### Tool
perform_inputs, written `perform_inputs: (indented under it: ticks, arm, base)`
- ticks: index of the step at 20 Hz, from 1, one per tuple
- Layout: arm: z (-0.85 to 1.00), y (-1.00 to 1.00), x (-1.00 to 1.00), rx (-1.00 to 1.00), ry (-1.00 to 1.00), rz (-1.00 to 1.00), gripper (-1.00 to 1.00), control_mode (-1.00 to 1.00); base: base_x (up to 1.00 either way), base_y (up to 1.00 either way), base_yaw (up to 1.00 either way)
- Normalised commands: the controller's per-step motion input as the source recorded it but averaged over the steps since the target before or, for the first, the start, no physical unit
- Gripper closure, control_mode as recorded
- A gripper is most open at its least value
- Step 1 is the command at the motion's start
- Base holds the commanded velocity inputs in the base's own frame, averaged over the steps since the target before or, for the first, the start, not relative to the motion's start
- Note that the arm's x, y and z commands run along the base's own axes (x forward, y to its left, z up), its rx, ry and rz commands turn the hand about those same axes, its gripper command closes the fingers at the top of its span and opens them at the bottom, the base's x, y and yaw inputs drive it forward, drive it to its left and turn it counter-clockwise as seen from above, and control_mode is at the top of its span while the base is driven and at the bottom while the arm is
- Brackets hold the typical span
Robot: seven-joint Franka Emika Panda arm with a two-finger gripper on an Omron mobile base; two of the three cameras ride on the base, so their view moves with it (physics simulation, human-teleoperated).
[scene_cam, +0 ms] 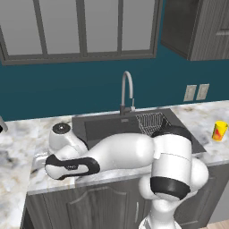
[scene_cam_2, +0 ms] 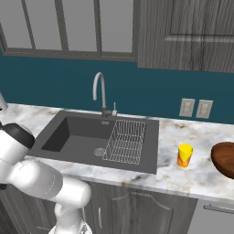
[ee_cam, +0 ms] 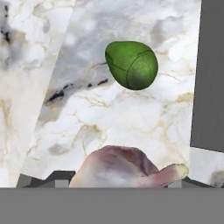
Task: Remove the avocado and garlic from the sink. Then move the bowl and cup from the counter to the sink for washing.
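Garlic: the garlic (ee_cam: pixel 118 168) is nearest to me, a pale pinkish-white bulb with soft ridges and one pointed end. It sits between my two finger tips, low over the counter.
Jaws: my gripper (ee_cam: pixel 111 181) stands wide, and the bulb fills the gap from one tip to the other, so I have hold of the garlic.
Counter: the counter (ee_cam: pixel 109 118) under me is smooth white marble with grey and pale brown veins.
Avocado: the avocado (ee_cam: pixel 131 64) lies on this marble a little beyond the garlic. It is egg-shaped, green and glossy, with thin dark lines on the skin. It is outside the basin.
Sink: the sink (scene_cam_2: pixel 77 137) is a dark grey matte rectangle with a round drain. No fruit or bulb is inside it.
Rack: a thin wire rack (scene_cam_2: pixel 125 141) fills the right side of the basin.
Faucet: a curved steel faucet (scene_cam_2: pixel 99 91) rises behind the basin.
Cup: the cup (scene_cam_2: pixel 184 155) is a small yellow cylinder with a red mark, upright on the marble to the right of the sink.
Bowl: the bowl (scene_cam_2: pixel 225 157) is wide, round and reddish-brown like wood, just beyond the cup, cut by the picture's edge.
Room: a teal wall (scene_cam_2: pixel 55 87) with two pale outlets (scene_cam_2: pixel 195 108), and grey wood-grain cabinets (scene_cam_2: pixel 183 32) above.
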Motion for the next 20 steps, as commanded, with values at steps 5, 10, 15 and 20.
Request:
perform_inputs:
  ticks: [5, 10, 15, 20]
  arm:
    - [-0.2, 0.0, 0.0, 0.0, 0.1, -0.03, 1.0, -1.0]
    - [-0.22, -0.01, -0.02, 0.0, 0.01, -0.01, 1.0, -1.0]
    - [-0.24, 0.0, -0.01, 0.0, 0.0, -0.01, 1.0, -1.0]
    - [-0.17, 0.0, 0.05, 0.0, 0.0, -0.04, 1.0, -1.0]
  base:
    - [0.0, 0.0, 0.0]
    - [0.0, 0.0, 0.0]
    - [0.0, 0.0, 0.0]
    - [0.0, 0.0, 0.0]
